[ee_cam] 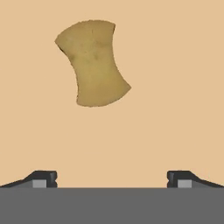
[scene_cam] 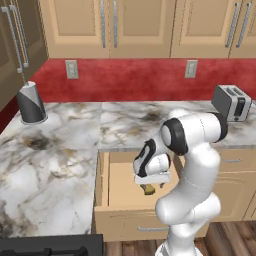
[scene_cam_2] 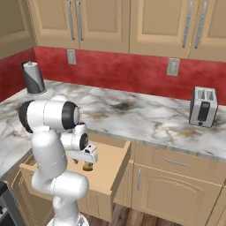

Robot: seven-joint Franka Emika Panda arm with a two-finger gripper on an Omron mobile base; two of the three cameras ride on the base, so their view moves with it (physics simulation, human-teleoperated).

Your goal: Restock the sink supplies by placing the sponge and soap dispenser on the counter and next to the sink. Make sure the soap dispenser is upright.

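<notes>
A silver toaster (scene_cam: 231,102) is standing on the counter (scene_cam: 55,150) at the far right, and a dark cone-shaped holder (scene_cam: 31,103) is sitting in the back left corner, below the red backsplash (scene_cam: 135,77) with its 2 outlets. Both are standing well apart from the open drawer (scene_cam: 117,192), which is jutting out from under the counter edge. The arm is bending down over that drawer, and its own white links are hiding much of the drawer floor in the base views. The gripper (ee_cam: 111,178) is hanging inside the drawer with its 2 fingertips spread wide apart and gripping nothing. The sponge (ee_cam: 91,62) is lying flat on the drawer floor, ahead of the fingertips and toward the left one, not touching either.
</notes>
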